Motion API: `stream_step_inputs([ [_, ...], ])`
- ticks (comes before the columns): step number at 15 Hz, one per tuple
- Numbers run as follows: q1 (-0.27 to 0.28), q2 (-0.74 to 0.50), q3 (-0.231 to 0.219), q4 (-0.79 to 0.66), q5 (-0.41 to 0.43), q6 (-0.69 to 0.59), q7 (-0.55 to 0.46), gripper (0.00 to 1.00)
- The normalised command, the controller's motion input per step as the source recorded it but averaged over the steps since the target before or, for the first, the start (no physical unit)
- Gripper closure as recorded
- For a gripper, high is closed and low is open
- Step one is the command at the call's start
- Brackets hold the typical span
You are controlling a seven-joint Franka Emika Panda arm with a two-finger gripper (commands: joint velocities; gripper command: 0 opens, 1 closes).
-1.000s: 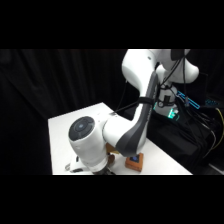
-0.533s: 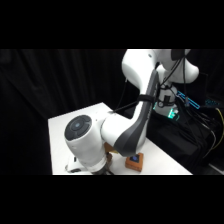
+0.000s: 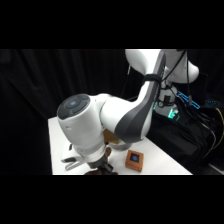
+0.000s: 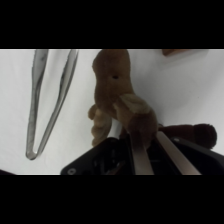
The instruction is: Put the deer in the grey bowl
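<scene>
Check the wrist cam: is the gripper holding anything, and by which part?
The gripper looks shut on the deer, its fingers pinching the toy's body just behind the head. Whether the deer is lifted off the table cannot be told.

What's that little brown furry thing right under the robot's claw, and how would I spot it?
Look in the gripper's jaws, beside the long silver tongs. The deer is held there: a soft, lumpy brown toy with stubby legs. Its fuzzy brown body sets it apart from the shiny tongs and the orange-brown block.

White arm (image 3: 120,117) bent low, jaws nearly closed
</scene>
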Motion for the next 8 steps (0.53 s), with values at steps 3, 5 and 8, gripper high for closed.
stream_step_inputs([
  [3,0.017,-0.56,-0.085,-0.43,-0.185,-0.13,0.13,0.97],
  [5,-0.045,-0.54,-0.064,-0.45,-0.170,-0.09,0.08,0.97],
  [8,-0.100,-0.54,-0.044,-0.49,-0.146,-0.06,0.07,0.97],
])
